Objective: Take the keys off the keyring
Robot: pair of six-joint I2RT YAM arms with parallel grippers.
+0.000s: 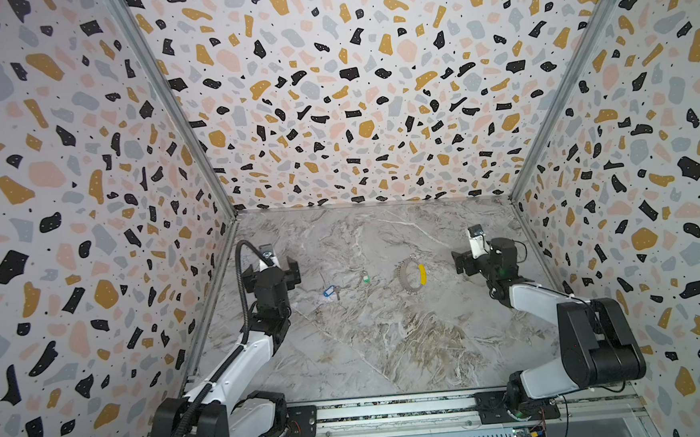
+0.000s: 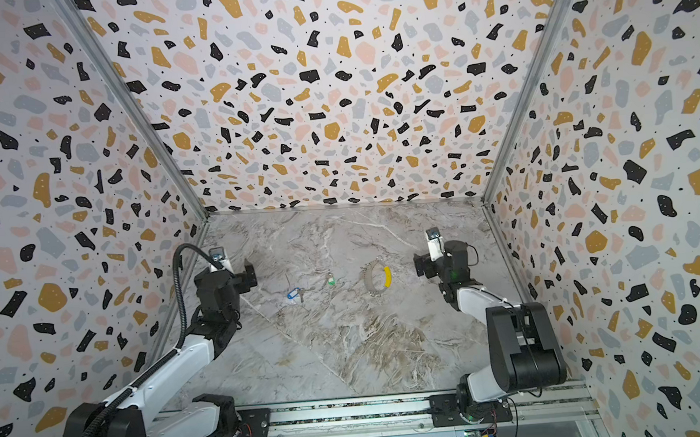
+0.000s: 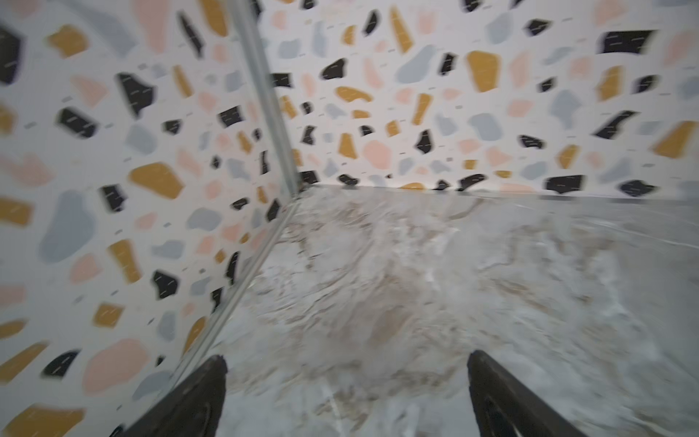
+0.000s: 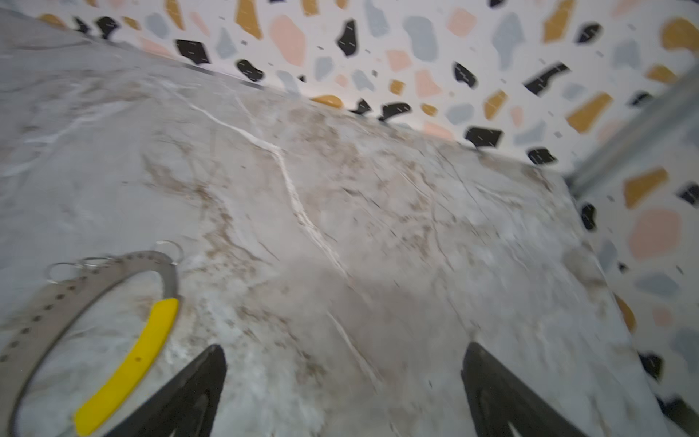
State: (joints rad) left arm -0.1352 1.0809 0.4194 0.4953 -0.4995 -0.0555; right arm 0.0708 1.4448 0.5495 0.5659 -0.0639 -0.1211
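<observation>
rail: closest to me is the rail [image 1: 393, 408] with both arm bases bolted on.
counter: marble-look counter [image 1: 389, 350], and the near half has nothing of the task on it.
blue-tag key: first thing out from me is the blue-tag key [image 1: 331, 291]. It's flat, left of centre, loose and touching nothing. It's too small for me to call which way the blade points.
green-tag key: a bit further out and more central is the green-tag key [image 1: 365, 277], also loose. It sits between the blue one and the ring, near the ring but apart from it.
keyring: the keyring [image 1: 402, 276] is flat on the counter, right of centre. Its oval runs near-to-far in both top views. The yellow sleeve [image 1: 422, 274] is on the side facing the right arm. A few small loops [image 4: 168, 248] hang on it, and I see 0 keys there.
left claw: the left claw [image 1: 273, 269] is over by the left wall with its jaws spread wide and nothing between them.
right claw: the right claw [image 1: 484, 257] is just outboard of the ring, also wide and empty. From it the ring lies toward centre, sleeve side closest.
who's nearer: right arm for the ring, left arm for the blue key, and about even for the green. Both keys look off to me, so I'd call this done.
</observation>
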